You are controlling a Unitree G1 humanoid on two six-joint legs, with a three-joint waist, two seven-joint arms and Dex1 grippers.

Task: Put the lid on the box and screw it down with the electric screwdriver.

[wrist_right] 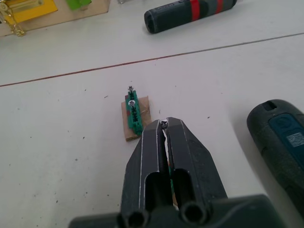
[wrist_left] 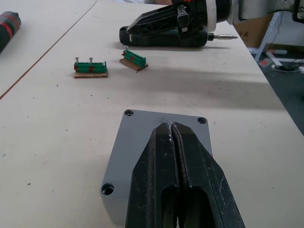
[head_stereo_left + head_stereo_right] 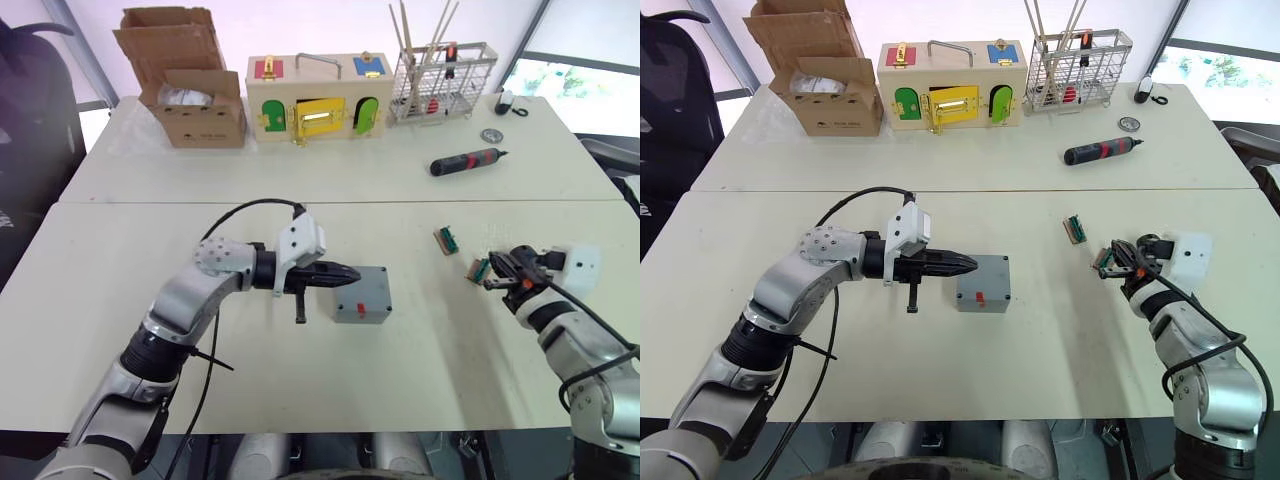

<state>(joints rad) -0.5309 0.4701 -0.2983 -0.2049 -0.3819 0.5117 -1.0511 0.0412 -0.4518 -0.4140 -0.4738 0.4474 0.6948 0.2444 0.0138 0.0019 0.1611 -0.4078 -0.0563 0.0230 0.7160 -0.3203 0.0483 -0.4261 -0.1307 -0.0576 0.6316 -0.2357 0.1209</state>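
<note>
Our left hand (image 3: pixel 353 272), fingers pressed together, reaches over the lid (image 2: pixel 142 126) seated on the box (image 3: pixel 362 302) at 9 o'clock. The electric screwdriver (image 1: pixel 280 142) lies on the counter just beside our right hand (image 1: pixel 165 124), likewise pressed together.

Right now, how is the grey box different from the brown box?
The grey box is small; the brown box is much bigger. The grey box looks like smooth plastic with a red mark on its side; the brown box is cardboard. The grey box is covered on top and sits at the left gripper; the brown box stands far back with its flaps open. Both are square-cornered and upright.
</note>
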